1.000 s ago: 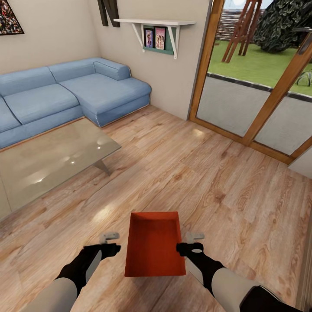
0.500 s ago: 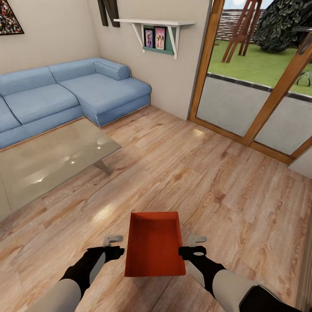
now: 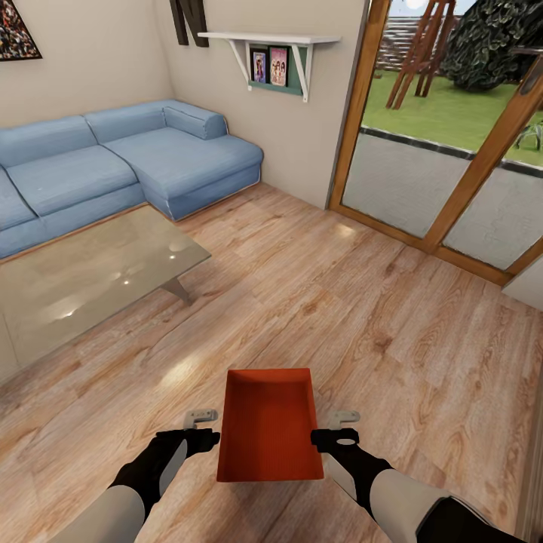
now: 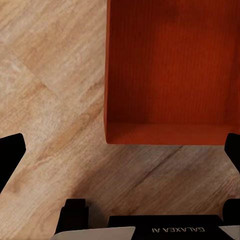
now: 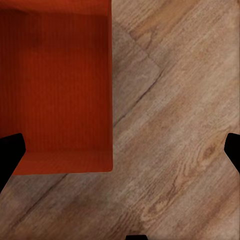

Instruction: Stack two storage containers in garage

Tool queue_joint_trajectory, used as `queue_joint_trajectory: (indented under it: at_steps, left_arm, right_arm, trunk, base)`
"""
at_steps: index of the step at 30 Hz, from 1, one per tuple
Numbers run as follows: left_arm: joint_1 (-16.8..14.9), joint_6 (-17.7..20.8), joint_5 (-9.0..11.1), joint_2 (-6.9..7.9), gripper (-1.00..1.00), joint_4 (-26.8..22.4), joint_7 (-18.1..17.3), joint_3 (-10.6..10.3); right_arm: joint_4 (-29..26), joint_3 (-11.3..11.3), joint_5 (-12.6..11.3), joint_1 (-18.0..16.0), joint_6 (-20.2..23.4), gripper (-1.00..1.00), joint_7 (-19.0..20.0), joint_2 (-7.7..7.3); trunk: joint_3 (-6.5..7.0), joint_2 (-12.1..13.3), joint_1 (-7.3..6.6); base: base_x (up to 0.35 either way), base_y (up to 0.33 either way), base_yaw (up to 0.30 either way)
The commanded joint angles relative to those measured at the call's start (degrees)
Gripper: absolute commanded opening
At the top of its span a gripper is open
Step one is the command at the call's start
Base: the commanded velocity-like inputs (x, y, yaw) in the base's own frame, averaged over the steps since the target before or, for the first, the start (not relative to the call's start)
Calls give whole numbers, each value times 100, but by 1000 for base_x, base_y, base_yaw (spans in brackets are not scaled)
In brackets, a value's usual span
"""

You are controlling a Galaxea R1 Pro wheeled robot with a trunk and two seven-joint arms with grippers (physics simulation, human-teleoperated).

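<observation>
Squaring up on one storage container, I have it resting on the wood-plank floor of the living room, near the glass coffee table and the blue corner sofa. My left gripper sits just beside its left wall and my right gripper just beside its right wall; both wrist views show the fingertips spread wide with a container wall showing between them. To lift it cleanly I judge both arms should close inward evenly at mid-wall, so the bin stays level. Against a second ago, the left gripper has crept closer to the wall, and the right has shifted slightly; the container has not moved.
</observation>
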Motion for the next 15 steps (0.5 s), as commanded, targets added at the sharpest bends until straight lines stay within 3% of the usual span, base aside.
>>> queue_joint_trajectory:
  at_steps: [1, 15]
  left_arm:
    - [0, 34, 54, -2, 100, -10, 2, 0]
    - [0, 51, 54, -14, 100, -44, -9, -2]
  right_arm:
    - [-3, 49, -49, -3, 4, 100, -27, 0]
    - [-3, 58, -37, -3, 2, 100, -25, 11]
  trunk:
    - [-22, -44, 23]
    - [-274, -606, 330]
  base:
    - [0, 0, 0]
    - [0, 0, 0]
